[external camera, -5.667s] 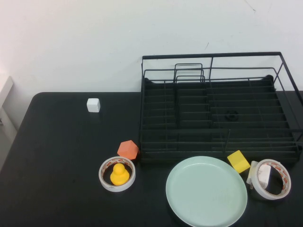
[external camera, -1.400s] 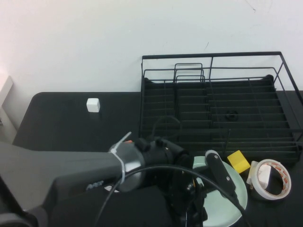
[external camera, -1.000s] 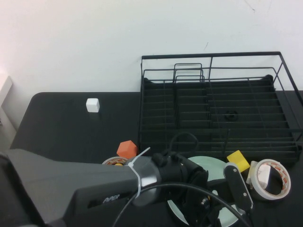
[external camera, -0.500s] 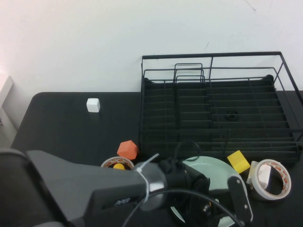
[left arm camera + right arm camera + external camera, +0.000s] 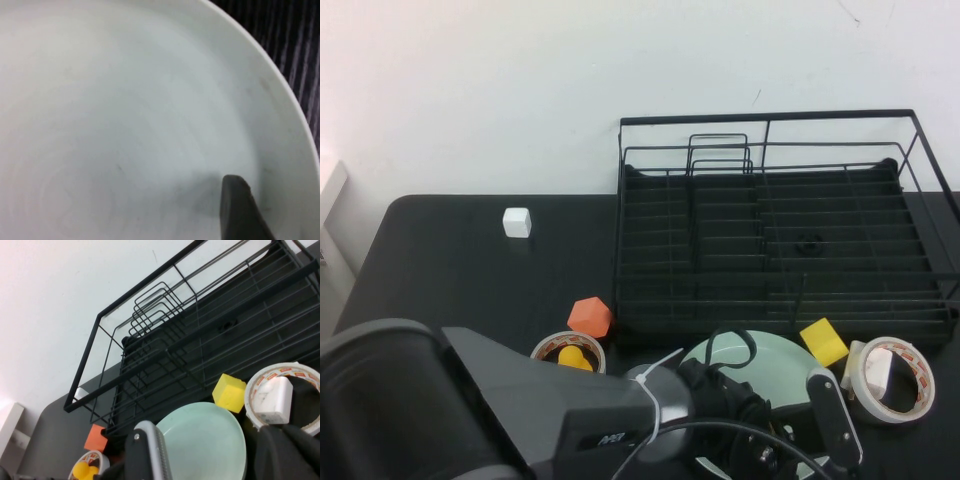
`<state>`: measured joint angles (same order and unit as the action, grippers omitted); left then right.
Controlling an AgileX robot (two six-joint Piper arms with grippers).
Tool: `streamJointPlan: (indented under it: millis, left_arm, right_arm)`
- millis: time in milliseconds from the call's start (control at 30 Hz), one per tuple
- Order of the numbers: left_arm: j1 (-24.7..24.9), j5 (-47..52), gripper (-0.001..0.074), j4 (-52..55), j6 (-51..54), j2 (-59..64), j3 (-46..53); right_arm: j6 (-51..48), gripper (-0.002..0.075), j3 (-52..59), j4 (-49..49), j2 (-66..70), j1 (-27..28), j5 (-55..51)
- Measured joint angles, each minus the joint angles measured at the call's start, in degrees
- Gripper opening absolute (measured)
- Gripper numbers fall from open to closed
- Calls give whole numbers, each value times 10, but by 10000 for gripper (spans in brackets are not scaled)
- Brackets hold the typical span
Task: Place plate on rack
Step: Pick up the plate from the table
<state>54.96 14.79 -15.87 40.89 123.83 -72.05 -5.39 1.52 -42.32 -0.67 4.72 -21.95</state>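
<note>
The pale mint-green plate (image 5: 775, 352) lies flat on the black table in front of the black wire rack (image 5: 780, 230). My left arm fills the near part of the high view and covers most of the plate. My left gripper (image 5: 800, 440) is down over the plate's near right part and looks open. In the left wrist view the plate (image 5: 125, 115) fills the picture, with one dark fingertip (image 5: 235, 200) just inside its rim. The plate (image 5: 200, 440) and rack (image 5: 200, 340) also show in the right wrist view. A dark blurred shape there (image 5: 287, 450) may be my right gripper.
A yellow cube (image 5: 823, 340) and a tape ring holding a white block (image 5: 890, 378) lie right of the plate. An orange block (image 5: 590, 316) and a tape ring with a yellow duck (image 5: 567, 352) lie to its left. A white cube (image 5: 517, 222) sits far left.
The table was free of arms at first. My left arm came in from the left, moved right across the plate and sank lower toward its near right edge.
</note>
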Motion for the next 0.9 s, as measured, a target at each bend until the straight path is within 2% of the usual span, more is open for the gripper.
streamJointPlan:
  millis: [67, 200, 267, 600, 900]
  left_arm:
    - [0, -2, 247, -1, -13, 1, 0]
    - [0, 3, 81, -1, -26, 1, -1]
    - [0, 10, 43, -1, -28, 1, -3]
    - [0, 110, 15, 8, -75, -46, 0]
    - [1, 157, 1, 17, -101, -117, 0]
  right_arm:
    - [0, -2, 0, 0, 0, 0, 0]
    - [0, -2, 0, 0, 0, 0, 0]
    - [0, -2, 0, 0, 0, 0, 0]
    - [-1, -2, 0, 0, 0, 0, 0]
    - [-1, -2, 0, -7, 0, 0, 2]
